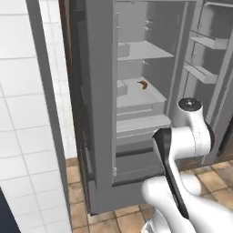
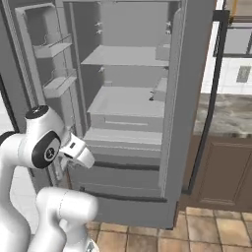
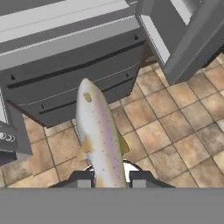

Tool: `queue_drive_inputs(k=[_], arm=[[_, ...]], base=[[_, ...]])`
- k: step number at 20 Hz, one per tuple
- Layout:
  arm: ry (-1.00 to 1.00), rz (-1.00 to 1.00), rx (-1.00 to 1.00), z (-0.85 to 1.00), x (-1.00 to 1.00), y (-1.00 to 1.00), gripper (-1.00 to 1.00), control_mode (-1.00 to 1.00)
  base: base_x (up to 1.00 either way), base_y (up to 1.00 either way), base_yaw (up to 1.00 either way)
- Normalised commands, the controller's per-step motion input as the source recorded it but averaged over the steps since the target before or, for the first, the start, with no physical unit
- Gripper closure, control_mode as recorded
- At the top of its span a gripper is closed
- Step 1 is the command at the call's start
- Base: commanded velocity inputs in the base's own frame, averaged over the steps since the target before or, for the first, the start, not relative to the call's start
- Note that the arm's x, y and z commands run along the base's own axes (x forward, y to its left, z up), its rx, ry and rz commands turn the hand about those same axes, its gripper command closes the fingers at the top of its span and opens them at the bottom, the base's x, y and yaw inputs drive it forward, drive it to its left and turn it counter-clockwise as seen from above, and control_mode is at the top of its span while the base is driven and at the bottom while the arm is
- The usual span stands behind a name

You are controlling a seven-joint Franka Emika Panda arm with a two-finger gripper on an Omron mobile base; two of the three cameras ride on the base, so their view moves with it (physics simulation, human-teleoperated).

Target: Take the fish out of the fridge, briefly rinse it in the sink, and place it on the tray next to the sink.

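The open fridge (image 1: pixel 136 91) stands ahead of the tool (image 3: pixel 113 180), with a small brown item (image 1: pixel 143 84) on its middle shelf. The tool's fingertips pinch the fish (image 3: pixel 99 131) by its tail end, body reaching forward above the tiled floor (image 3: pixel 175 127). Judged best: keep the grip firm and swing slowly toward the sink.

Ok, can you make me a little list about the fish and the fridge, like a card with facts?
fish: silvery with a pinkish stripe, held by its tail end
gripper: fingers shut on the fish, one each side
under the fish: brown floor tiles
fridge: door open, pale shelves showing
on a shelf: small brown curved thing, too small to tell what
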Motion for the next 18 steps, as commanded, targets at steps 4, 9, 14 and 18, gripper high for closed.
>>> queue_drive_inputs(k=[4, 9, 14, 18], arm=[[0.00, 0.00, 0.00, 0.00, 0.00, 0.00, 1.00, 1.00], [0.00, 0.00, 0.00, 0.00, 0.00, 0.00, 1.00, 1.00], [0.00, 0.00, 0.00, 0.00, 0.00, 0.00, 1.00, 1.00], [0.00, 0.00, 0.00, 0.00, 0.00, 0.00, 1.00, 1.00]], base=[[-1.00, 0.44, -0.60], [-0.82, 0.25, -0.84], [-0.42, 0.09, -0.98], [-0.32, 0.02, -1.00]])
